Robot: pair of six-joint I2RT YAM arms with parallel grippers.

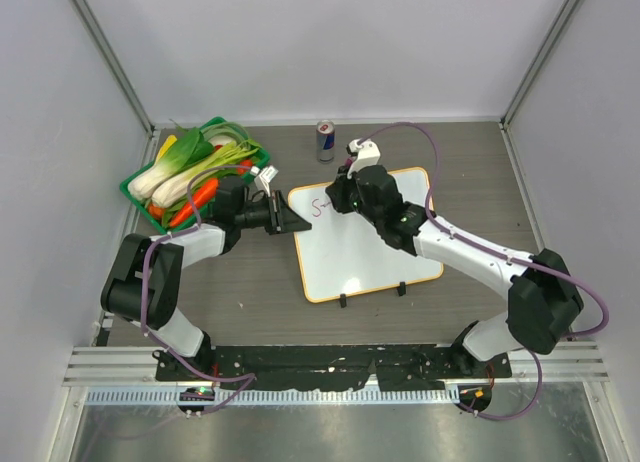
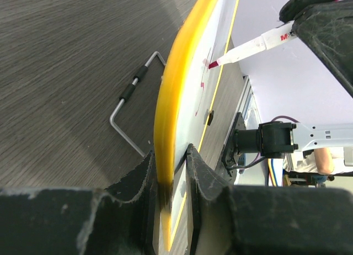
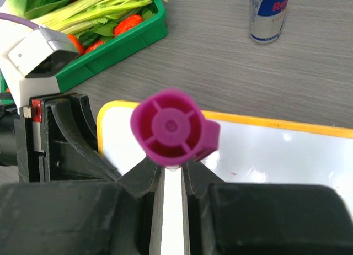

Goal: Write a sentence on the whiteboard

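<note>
Nearby | vegetable crate (image 1: 126, 190) left of whiteboard (image 1: 370, 262) | can (image 1: 325, 140) beyond | right jaws hold marker (image 2: 248, 46)

The left arm (image 1: 165, 262) bends at the elbow and reaches rightward, the left claw (image 1: 283, 214) clamped tight on the whiteboard (image 1: 365, 252) rim. The right arm (image 1: 470, 252) stretches leftward over it, wrist tipped down, the right claw (image 1: 340, 197) pinching a marker (image 3: 172, 128) between closed fingers
</note>
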